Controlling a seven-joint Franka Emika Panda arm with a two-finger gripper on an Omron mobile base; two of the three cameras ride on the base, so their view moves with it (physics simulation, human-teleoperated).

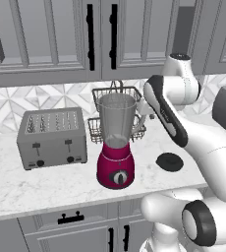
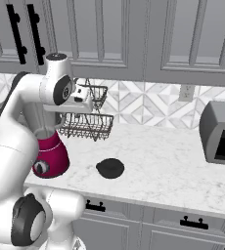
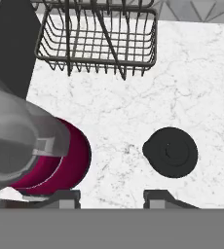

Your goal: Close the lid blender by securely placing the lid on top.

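counter (image 1: 46, 187) holds uncovered blender (image 1: 116, 142), lid (image 3: 170, 152) beside.

Magenta-based blender (image 1: 116, 147) upright, jar open; flat black lid (image 1: 169, 162) on counter beside it

Bare counter (image 3: 133, 121) rings the lid (image 3: 171, 152) — blender (image 3: 31, 151), wire basket (image 3: 99, 39) stand apart.
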